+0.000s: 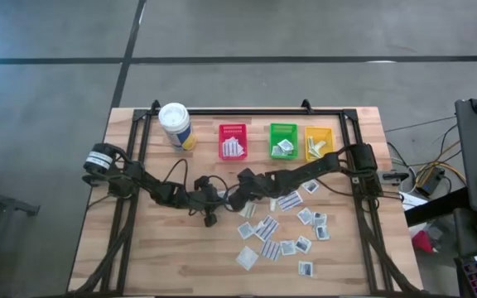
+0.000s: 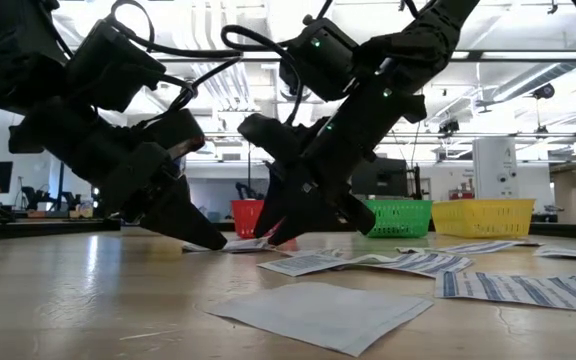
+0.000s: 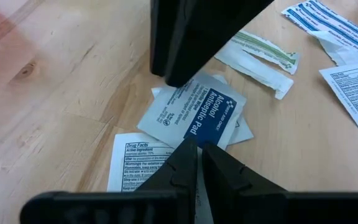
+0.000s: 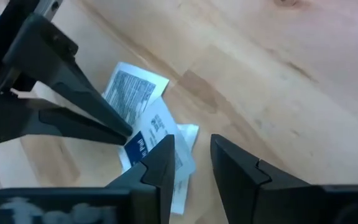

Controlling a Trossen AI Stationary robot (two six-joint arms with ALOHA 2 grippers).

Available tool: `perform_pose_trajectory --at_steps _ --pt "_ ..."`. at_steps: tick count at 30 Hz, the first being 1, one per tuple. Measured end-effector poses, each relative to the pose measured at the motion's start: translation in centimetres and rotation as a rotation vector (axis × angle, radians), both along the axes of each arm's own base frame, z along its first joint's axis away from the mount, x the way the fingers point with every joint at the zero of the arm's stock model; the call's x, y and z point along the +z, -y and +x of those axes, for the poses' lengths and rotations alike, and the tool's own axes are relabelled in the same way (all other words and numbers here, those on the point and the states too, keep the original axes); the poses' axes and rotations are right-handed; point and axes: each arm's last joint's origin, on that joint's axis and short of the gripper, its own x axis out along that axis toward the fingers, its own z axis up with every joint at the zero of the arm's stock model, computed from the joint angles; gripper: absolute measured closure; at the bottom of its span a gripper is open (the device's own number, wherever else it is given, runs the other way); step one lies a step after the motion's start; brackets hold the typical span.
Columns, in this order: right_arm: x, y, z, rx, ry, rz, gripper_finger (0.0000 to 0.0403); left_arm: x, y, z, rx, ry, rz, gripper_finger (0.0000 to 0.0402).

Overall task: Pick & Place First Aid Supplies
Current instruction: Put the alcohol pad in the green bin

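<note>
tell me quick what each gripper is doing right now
Left gripper: fingers nearly together, tips at the alcohol pad packet; whether it grips cannot be told.
Right gripper: open, empty, over the same packet.

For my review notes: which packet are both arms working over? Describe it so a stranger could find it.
Start at the red bin at the table's back edge and come forward to where the two arms meet near the table's middle. There, between the left gripper and right gripper, lies a small pile of packets; the one meant is the alcohol pad on top, the only one with a dark-blue panel reading "Alcohol Antiseptic Pad".
</note>
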Motion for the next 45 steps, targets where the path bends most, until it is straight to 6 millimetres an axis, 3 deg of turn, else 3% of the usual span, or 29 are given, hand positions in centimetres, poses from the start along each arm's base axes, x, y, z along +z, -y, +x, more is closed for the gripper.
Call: perform_pose_trajectory --at_steps 24,38,45 --pt "0.39 -0.52 0.41 0.067 0.057 0.048 0.0327 0.08 -0.04 0.05 -0.004 0.008 0.026 0.0371" --pt "0.42 -0.52 0.44 0.115 0.058 0.000 0.0389 0.38 0.00 0.25 -0.020 0.047 0.043 0.0372" --pt "0.42 -0.52 0.44 0.130 0.056 -0.014 0.0394 0.78 0.01 0.27 -0.028 0.060 0.054 0.0372"
